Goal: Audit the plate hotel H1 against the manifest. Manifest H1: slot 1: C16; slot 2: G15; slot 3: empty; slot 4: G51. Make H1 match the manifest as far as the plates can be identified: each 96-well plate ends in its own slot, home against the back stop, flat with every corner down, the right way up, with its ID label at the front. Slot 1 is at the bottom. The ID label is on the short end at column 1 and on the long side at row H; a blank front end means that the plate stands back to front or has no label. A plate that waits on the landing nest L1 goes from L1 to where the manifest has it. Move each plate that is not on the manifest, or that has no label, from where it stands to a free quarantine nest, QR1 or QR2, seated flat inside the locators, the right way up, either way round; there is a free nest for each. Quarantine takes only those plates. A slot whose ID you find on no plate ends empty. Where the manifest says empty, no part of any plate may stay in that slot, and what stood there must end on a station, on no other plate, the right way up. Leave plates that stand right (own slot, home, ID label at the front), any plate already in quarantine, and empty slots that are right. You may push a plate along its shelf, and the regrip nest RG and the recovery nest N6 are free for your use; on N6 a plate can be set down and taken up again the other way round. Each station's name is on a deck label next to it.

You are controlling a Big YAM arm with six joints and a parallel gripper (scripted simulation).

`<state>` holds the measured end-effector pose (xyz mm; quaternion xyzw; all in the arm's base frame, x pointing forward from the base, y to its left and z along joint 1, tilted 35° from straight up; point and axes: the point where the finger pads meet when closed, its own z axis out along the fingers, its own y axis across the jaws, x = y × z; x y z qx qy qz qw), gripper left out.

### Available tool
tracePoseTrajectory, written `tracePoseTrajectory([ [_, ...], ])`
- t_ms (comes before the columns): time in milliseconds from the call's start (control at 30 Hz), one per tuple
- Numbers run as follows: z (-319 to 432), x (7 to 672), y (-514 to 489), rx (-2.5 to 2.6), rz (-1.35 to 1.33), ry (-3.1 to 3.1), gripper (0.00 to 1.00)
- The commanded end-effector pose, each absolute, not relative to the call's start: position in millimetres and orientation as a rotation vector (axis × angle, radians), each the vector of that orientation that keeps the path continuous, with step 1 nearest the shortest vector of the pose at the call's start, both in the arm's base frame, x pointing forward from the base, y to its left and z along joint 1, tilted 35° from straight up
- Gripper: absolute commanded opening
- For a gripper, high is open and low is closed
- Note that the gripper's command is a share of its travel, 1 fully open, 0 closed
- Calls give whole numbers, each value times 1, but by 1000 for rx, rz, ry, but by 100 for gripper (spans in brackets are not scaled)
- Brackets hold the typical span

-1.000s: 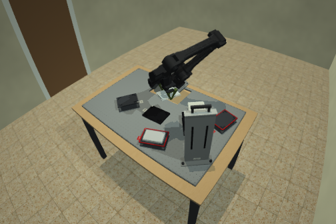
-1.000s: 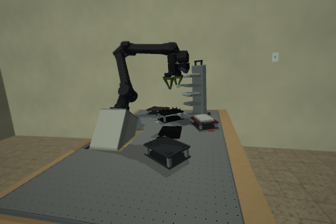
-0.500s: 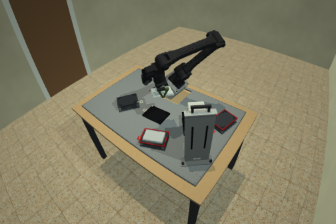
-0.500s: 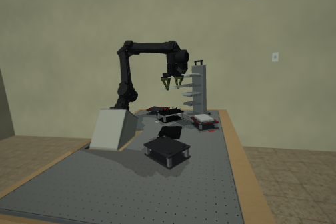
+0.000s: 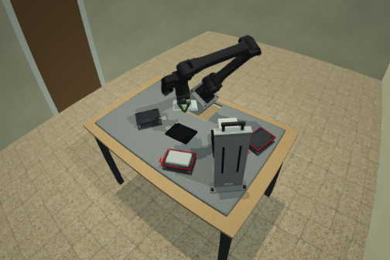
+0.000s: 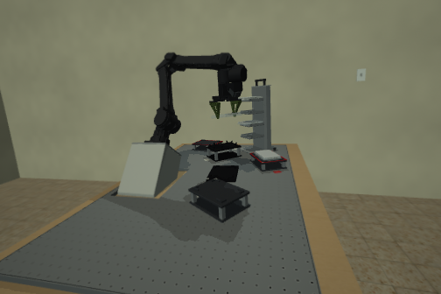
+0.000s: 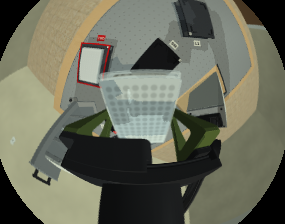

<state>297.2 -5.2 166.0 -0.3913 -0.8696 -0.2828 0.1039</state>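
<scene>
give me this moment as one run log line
gripper: shut on plate | plate: clear, carried high above deck | red nest: holds white plate

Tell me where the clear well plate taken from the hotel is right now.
The clear plate is held in the hand, in the air above the deck between the arm's base and the plate hotel in the exterior view.

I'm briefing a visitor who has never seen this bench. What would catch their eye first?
Probably the black arm arching over the table, its green-fingered gripper shut on a clear well plate held high in the air. Next, the tall grey plate hotel at the table's edge, and the red-rimmed nest holding a white plate.
</scene>
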Motion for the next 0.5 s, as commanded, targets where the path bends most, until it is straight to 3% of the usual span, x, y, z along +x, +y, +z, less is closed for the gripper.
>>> tracePoseTrajectory([
  [0, 163, 297, -6, -1256, -813, -2503, 86],
  [467, 141, 292, -39, -1567, -744, -2254, 86],
])
